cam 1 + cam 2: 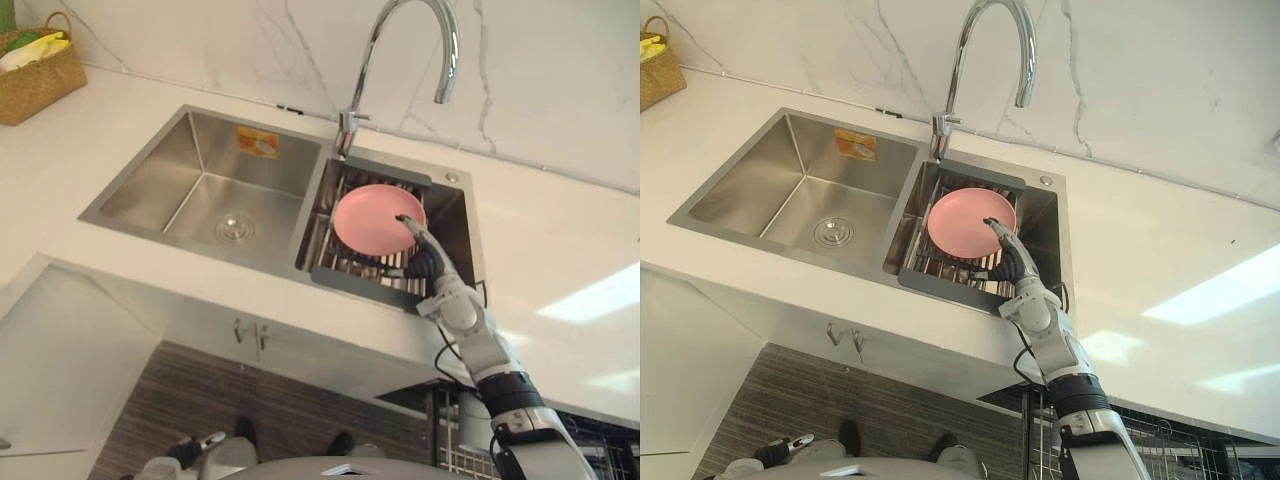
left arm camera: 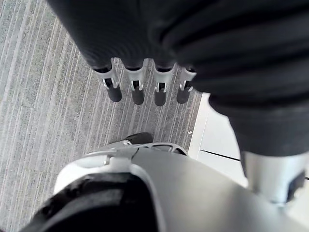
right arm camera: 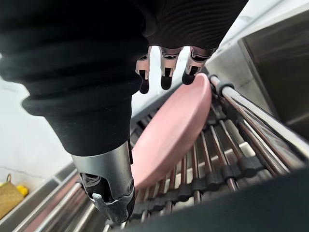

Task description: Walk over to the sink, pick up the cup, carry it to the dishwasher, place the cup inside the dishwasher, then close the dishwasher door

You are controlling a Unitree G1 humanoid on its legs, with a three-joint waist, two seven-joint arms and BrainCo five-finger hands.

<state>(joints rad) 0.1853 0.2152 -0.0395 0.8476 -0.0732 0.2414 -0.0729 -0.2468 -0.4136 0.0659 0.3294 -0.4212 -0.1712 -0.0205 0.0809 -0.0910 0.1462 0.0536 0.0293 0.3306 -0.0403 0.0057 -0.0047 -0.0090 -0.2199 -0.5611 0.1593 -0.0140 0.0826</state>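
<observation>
Looking down on the sink [image 1: 240, 165], you are seeing two basins set into the white bench [image 1: 560, 250]. The sink's right basin is carrying a dark-framed rack [image 1: 345, 283] of metal bars. A pink plate [image 1: 375, 218] is leaning tilted on those bars, its face turned toward the near edge of the sink.

Your right robot hand [image 1: 425, 262] is reaching over the sink's near rim into that right basin. Its fingers [image 3: 166, 77] are lying straight and spread open along the upper rim of the pink plate, and the thumb [image 3: 108, 203] is standing well apart below them, over the rack bars. Nothing is being gripped. You cannot tell whether the fingertips are touching the plate or hanging just above it.

The faucet [image 1: 400, 40] is arching up from the back rim of the sink, between the two basins. The left basin is showing its round drain [image 1: 234, 229] and an orange sticker [image 1: 257, 142] on the back wall. A woven basket [image 1: 35, 70] is sitting on the bench well to the left of the sink.

Your left robot hand [image 2: 137, 89] is hanging low, below the level of the sink, over the grey striped floor [image 2: 38, 121]. Its fingers are straight and relaxed, holding nothing.
</observation>
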